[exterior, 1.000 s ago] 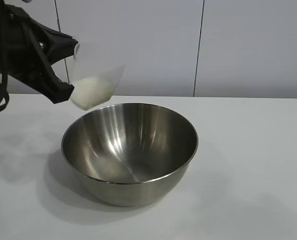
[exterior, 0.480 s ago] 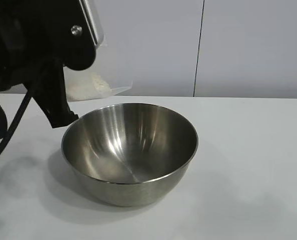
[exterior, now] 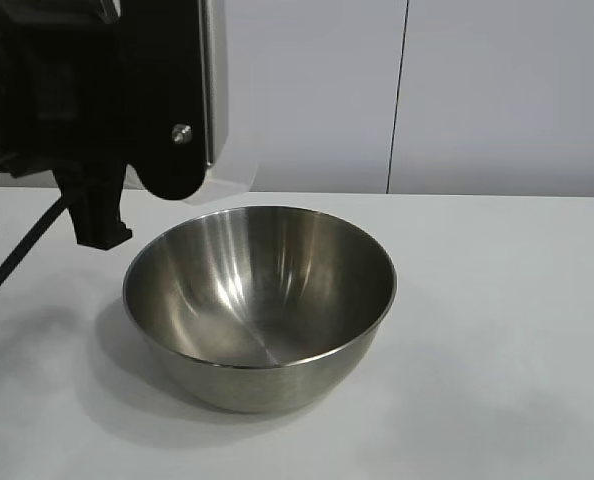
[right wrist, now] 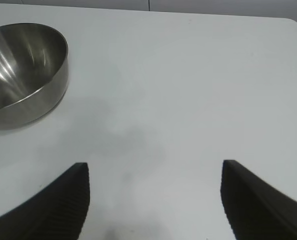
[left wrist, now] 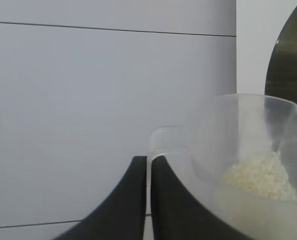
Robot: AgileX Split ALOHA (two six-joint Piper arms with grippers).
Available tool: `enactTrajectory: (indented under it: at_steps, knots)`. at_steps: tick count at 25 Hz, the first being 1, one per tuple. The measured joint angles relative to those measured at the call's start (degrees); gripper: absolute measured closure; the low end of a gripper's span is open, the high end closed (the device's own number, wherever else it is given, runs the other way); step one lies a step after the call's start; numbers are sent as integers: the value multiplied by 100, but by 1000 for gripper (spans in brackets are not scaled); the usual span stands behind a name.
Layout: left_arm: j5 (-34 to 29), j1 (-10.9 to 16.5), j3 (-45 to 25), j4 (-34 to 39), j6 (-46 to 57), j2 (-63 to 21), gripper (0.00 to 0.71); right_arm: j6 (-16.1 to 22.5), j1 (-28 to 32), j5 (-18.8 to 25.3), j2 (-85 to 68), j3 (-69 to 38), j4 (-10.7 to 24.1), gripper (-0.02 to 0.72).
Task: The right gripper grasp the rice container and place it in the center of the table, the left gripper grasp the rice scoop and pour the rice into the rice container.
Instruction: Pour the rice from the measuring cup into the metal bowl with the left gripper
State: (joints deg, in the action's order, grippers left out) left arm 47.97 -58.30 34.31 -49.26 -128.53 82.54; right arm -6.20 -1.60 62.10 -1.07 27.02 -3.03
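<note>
A: What does the surface look like?

B: The table (exterior: 497, 320) is a wide, plain white flat top, matte, carrying soft grey shadows. Behind it stands a pale wall of flat panels (exterior: 307, 90) split by a thin dark vertical seam (exterior: 398, 95).

A: And the rice container?

B: The large round shiny stainless-steel bowl with a thin rim (exterior: 259, 300) sits upright on the tabletop, its inside showing only reflections in the exterior view. The right wrist view catches it (right wrist: 23, 70) off to one side, well apart from that arm.

A: Where is the left gripper?

B: The black left gripper with its bulky body (exterior: 102, 110) hangs above and just beside the bowl's rim on the exterior view's left side. In the left wrist view its two tapered fingers (left wrist: 133, 200) are clenched on the tab handle of the small translucent clear plastic cup, the rice scoop (left wrist: 248, 150). The scoop lies tipped, with a modest heap of small white rice grains (left wrist: 261, 175) resting inside it. From outside, only a pale edge of the scoop (exterior: 227, 170) peeks past the gripper.

A: The right gripper?

B: The black right gripper (right wrist: 153, 200) hovers over bare tabletop, its two wedge-shaped fingers spread wide apart, grasping nothing.
</note>
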Motion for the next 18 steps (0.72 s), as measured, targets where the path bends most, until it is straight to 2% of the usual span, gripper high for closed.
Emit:
enactTrajectory:
  at_steps: [6,13,18]
  knots:
    - [-215,0,29,-110,-854,78,701,0,0,-7,0,0,0,201]
    - [193,0,191,-137,-1418,1088,701,0,0,-7,0,0,0,201]
    - [434,0,327,-149,-1898,1409,701,0,0,-7,0,0,0,201]
